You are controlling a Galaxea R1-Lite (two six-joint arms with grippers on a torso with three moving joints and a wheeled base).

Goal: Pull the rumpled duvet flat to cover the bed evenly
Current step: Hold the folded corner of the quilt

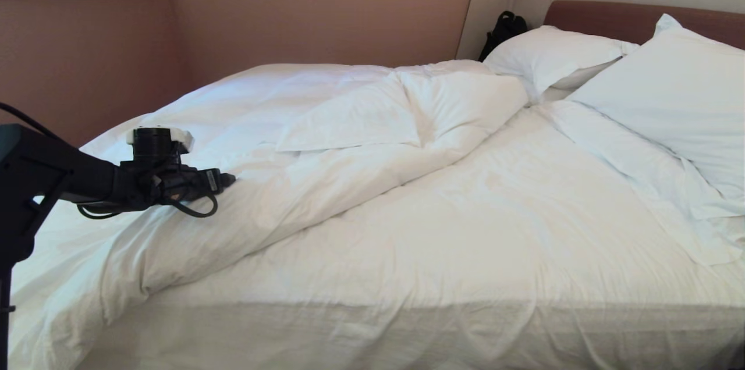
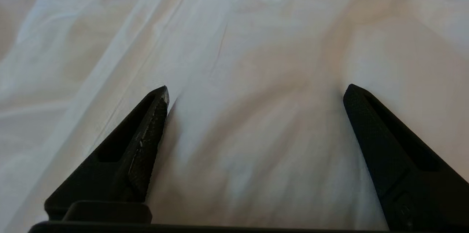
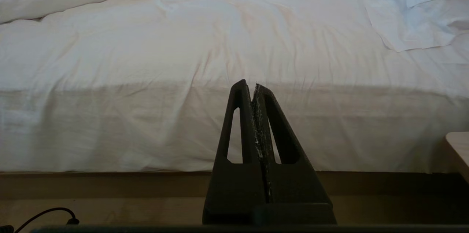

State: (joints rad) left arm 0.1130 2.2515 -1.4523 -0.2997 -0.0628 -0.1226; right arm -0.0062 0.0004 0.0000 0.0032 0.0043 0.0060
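**A big soft duvet, folded back and waiting to be pulled**

The duvet is seen bunched up on the left and far parts of the bed. Its near edge is folded back on itself, so a thick puffy roll runs from about 8 o'clock in the head view up toward 1 o'clock, where the pillows lie. The near right part of the bed is left with only smooth white cover on it.

The left gripper is held out over the roll at about 9 o'clock, with its fingers spread wide and nothing between them. In the left wrist view only white wrinkled cloth is seen just past the fingertips. The right gripper is parked low by the side of the bed, pressed shut on nothing.

The duvet is judged to be soft, floppy and puffy, and heavy for its size because so much of it must be dragged. The cotton may slip, so a fat fold should be pinched, not one thin layer. The best spot is thought to be the rolled edge near the corner, just under the left gripper. A slow pull toward the near side is called for, or the cloth may slide out.
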